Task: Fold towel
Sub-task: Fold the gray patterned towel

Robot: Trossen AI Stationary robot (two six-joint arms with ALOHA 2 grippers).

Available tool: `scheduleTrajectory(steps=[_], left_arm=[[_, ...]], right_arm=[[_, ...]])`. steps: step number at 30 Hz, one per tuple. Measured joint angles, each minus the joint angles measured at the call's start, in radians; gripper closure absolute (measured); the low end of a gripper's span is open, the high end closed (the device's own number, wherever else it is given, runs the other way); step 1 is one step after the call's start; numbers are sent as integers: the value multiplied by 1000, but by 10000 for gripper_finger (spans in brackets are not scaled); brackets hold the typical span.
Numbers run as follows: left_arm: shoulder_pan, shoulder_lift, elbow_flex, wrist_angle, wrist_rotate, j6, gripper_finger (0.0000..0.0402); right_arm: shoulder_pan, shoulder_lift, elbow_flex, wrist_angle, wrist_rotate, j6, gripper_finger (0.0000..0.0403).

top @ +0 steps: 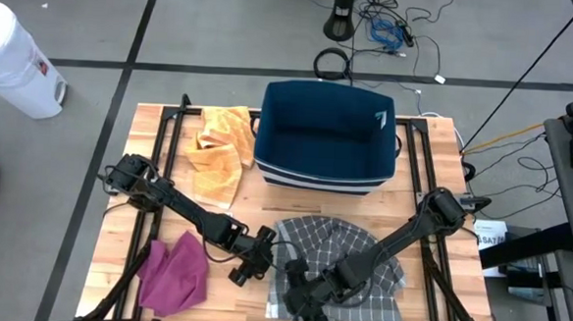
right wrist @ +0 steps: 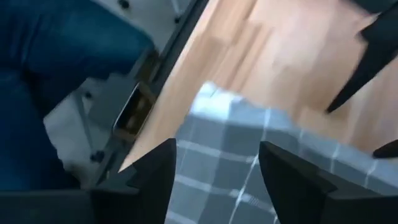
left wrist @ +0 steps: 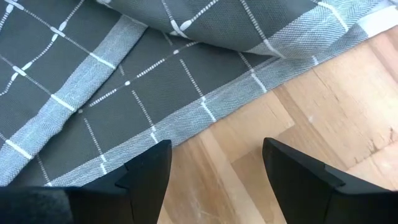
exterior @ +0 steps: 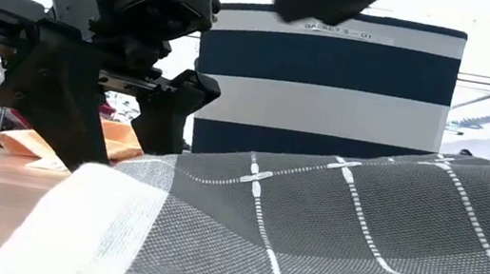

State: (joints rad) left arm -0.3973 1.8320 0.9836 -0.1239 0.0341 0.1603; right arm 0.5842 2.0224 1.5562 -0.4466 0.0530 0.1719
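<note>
Both jaws are spread and hold nothing: your left gripper (top: 253,267) and right gripper (top: 299,297) sit at the grey checked towel (top: 345,257) near the surface's front edge. Next, pinch an edge to fold.

A rumpled grey checked towel (top: 345,257) lies before the navy basket (top: 327,133), the right arm reaching over it, the left just beside it.

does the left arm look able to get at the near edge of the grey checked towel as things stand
Probably yes. The left pincer is open just off the grey checked towel, over bare table, and nothing lies between them. The right pincer sits over the towel farther along.
</note>
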Motion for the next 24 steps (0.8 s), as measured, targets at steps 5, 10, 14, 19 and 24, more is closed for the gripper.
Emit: scheduleTrajectory(steps=[5,10,14,19,24], left_arm=[[0,0,0,2,-21,7,143],[0,-1,0,-23,-24,4,143],[0,-2,0,-37,-24,-1,143],[7,-3,0,-38,-24,7,143],[22,-3,0,-41,-16,11,143]], right_arm=[[-2,13,0,43,-4,-60,212],[-31,59,0,31,-102,-71,231],[-37,92,-1,24,-185,-56,245],[-32,111,-1,69,-191,-74,251],[-37,130,-1,84,-182,-120,245]])
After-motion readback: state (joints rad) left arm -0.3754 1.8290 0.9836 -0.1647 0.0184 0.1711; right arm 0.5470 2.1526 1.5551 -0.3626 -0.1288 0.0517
